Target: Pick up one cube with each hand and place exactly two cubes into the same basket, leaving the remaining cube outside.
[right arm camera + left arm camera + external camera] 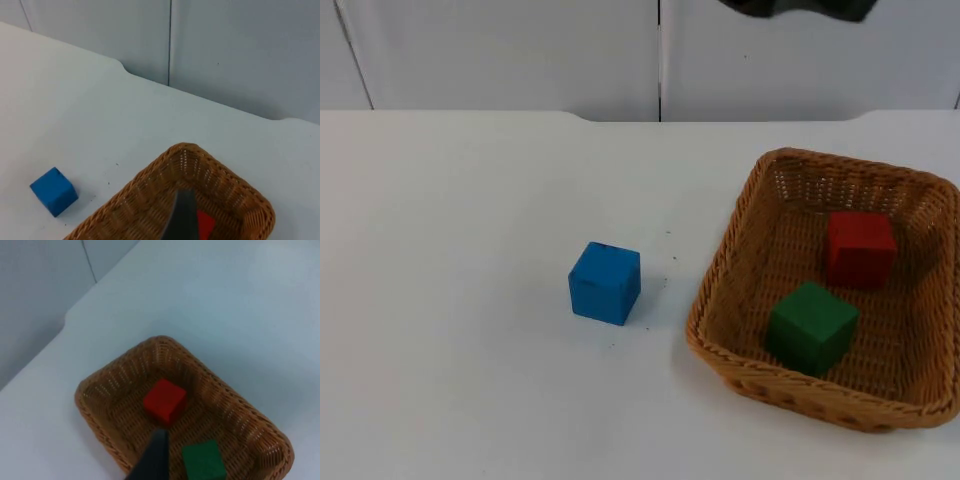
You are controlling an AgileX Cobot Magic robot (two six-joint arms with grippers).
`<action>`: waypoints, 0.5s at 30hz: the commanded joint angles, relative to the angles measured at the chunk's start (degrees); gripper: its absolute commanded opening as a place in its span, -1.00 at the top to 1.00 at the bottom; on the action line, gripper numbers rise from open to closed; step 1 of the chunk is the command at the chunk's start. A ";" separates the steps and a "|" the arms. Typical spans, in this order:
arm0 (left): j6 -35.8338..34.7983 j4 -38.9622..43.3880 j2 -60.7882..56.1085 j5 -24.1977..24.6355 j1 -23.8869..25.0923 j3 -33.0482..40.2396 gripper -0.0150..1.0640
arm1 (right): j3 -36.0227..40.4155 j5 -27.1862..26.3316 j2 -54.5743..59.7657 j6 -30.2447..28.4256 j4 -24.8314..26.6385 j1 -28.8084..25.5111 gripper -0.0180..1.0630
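A wicker basket (725,250) stands at the right of the table. Inside it a red cube (860,247) lies toward the back and a green cube (810,326) toward the front. A blue cube (605,283) rests on the table left of the basket, apart from its rim. My left gripper (152,460) hangs high over the basket (100,405), looking down on the red cube (165,401) and the green cube (202,460). My right gripper (182,215) is also raised above the basket (220,172), partly hiding the red cube (205,222); the blue cube (54,191) lies off to the side.
White table top (450,300) spreads left of the blue cube. The grey partition wall (510,50) closes the back. A dark part of an arm (795,8) shows at the upper edge of the top view.
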 commanded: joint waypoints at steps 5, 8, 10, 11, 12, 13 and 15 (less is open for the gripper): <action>-3.66 3.17 -4.02 2.26 0.07 0.31 -0.65 | 2.95 -0.21 -6.62 0.18 0.82 -0.07 -0.25; -6.15 6.69 -5.96 3.92 0.07 0.31 -0.65 | 4.87 0.14 -10.33 0.18 0.96 -0.07 -0.25; -8.13 9.12 -6.76 4.64 0.07 0.31 -0.65 | 6.24 0.14 -12.32 0.18 1.63 -0.07 -0.25; -8.99 9.89 -7.04 4.79 0.07 0.31 -0.65 | 6.72 0.14 -12.96 0.18 1.76 -0.07 -0.25; -10.78 11.21 -7.62 5.35 0.07 0.31 -0.65 | 7.51 0.14 -14.02 0.18 2.08 -0.07 -0.25; -12.05 12.37 -8.49 6.44 0.07 0.31 -0.65 | 8.38 0.14 -15.18 0.18 2.22 -0.07 -0.25; -12.04 12.45 -9.06 7.22 0.07 0.31 -0.65 | 9.56 0.14 -16.82 0.18 2.22 -0.07 -0.25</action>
